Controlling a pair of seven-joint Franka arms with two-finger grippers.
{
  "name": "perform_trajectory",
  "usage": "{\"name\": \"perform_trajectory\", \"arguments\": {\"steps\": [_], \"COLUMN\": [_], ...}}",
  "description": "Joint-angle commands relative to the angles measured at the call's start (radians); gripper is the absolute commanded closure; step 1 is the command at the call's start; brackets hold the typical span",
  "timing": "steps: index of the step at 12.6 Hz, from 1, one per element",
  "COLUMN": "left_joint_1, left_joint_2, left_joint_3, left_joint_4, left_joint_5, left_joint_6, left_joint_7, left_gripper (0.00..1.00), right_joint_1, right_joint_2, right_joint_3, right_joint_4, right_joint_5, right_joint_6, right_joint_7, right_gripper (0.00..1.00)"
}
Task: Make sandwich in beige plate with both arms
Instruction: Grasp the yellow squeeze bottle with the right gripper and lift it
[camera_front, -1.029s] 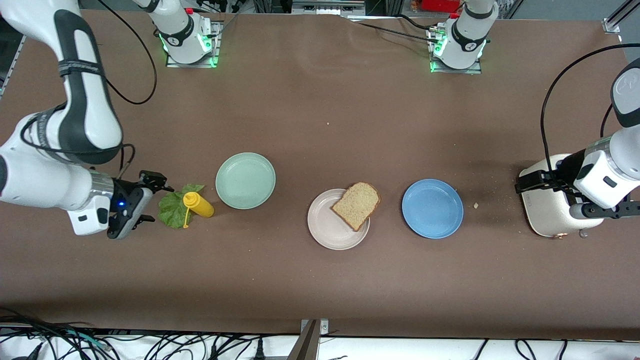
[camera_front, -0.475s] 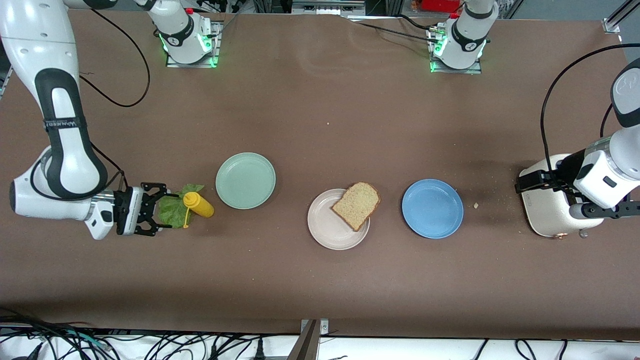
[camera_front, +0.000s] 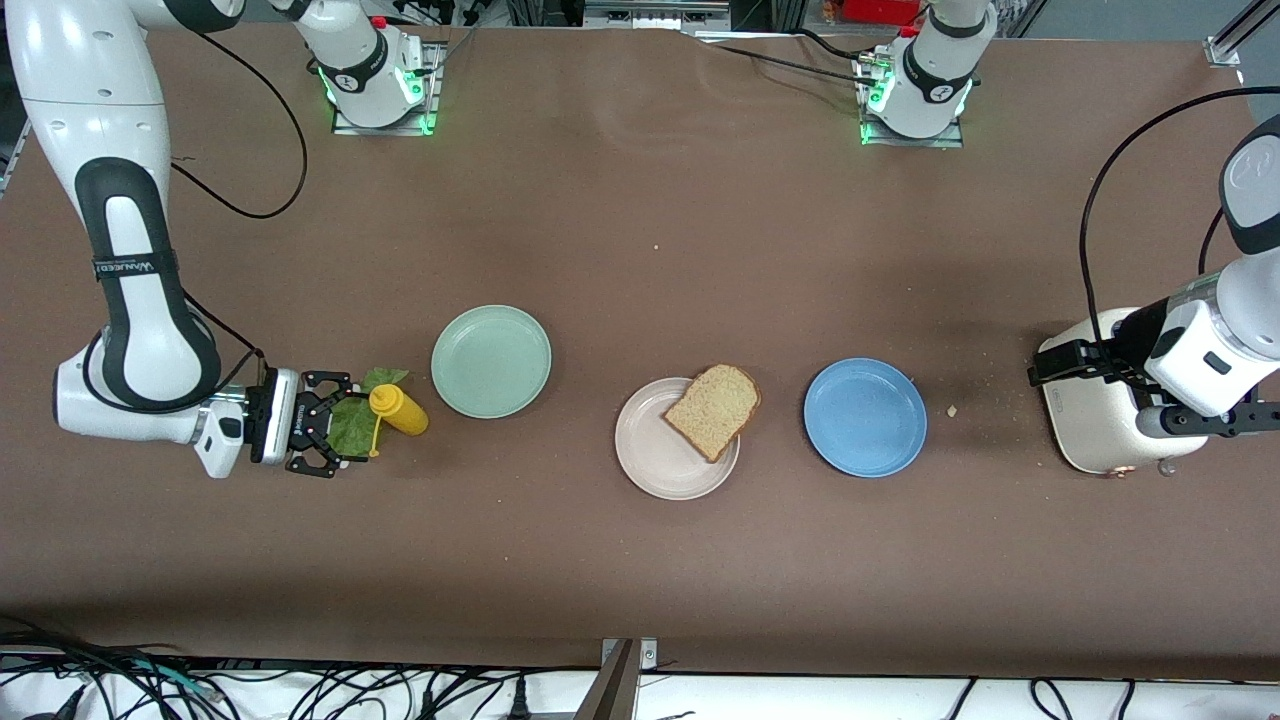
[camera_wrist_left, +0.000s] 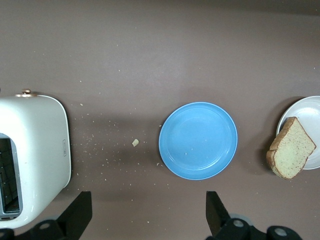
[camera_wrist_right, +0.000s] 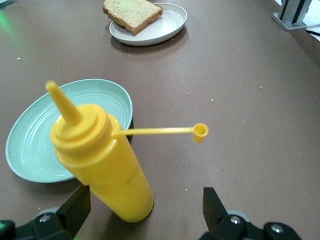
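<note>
The right claw (camera_front: 322, 437) is wide open over the lettuce (camera_front: 350, 428) — the yellow bottle (camera_front: 397, 408) beside the lettuce could tip. The left claw (camera_wrist_left: 145, 220), wide too, waits over the toaster (camera_front: 1095, 420).

Beige plate (camera_front: 655, 462) showing pale; bread slice (camera_front: 713, 408) speckled brown; mustard bottle (camera_front: 398, 408) yellow; lettuce leaf (camera_front: 350, 425) looking green, seemingly crinkled.
</note>
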Motion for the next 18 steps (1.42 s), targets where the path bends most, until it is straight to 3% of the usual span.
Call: {"name": "perform_trajectory", "arguments": {"steps": [1, 7, 12, 16, 17, 18], "left_joint_1": [0.005, 0.005, 0.005, 0.005, 0.005, 0.005], "left_joint_2": [-0.004, -0.001, -0.001, -0.001, -0.001, -0.001], "left_joint_3": [-0.007, -0.007, -0.007, -0.007, -0.007, -0.007], "left_joint_4": [0.006, 0.006, 0.006, 0.006, 0.006, 0.006], "left_joint_5": [0.023, 0.023, 0.025, 0.025, 0.025, 0.025], "left_joint_6": [-0.019, -0.019, -0.019, -0.019, -0.019, -0.019], "left_joint_7": [0.019, 0.02, 0.02, 0.025, 0.025, 0.027], "left_gripper": [0.0, 0.0, 0.0, 0.0, 0.0, 0.0], "right_joint_1": [-0.017, -0.042, -0.039, -0.028, -0.025, -0.025], "right_joint_2": [0.007, 0.005, 0.005, 0.01, 0.01, 0.01], "right_joint_3": [0.009, -0.032, -0.02, 0.003, 0.003, 0.003], "right_joint_4": [-0.037, -0.148, -0.148, -0.149, -0.149, -0.149], "right_joint_5": [0.058, 0.113, 0.195, 0.223, 0.223, 0.223], "right_joint_6": [-0.004, -0.076, -0.099, -0.062, -0.051, -0.042], "right_joint_7": [-0.111, -0.321, -0.308, -0.308, -0.308, -0.311], "right_gripper": [0.0, 0.0, 0.01, 0.09, 0.16, 0.36]}}
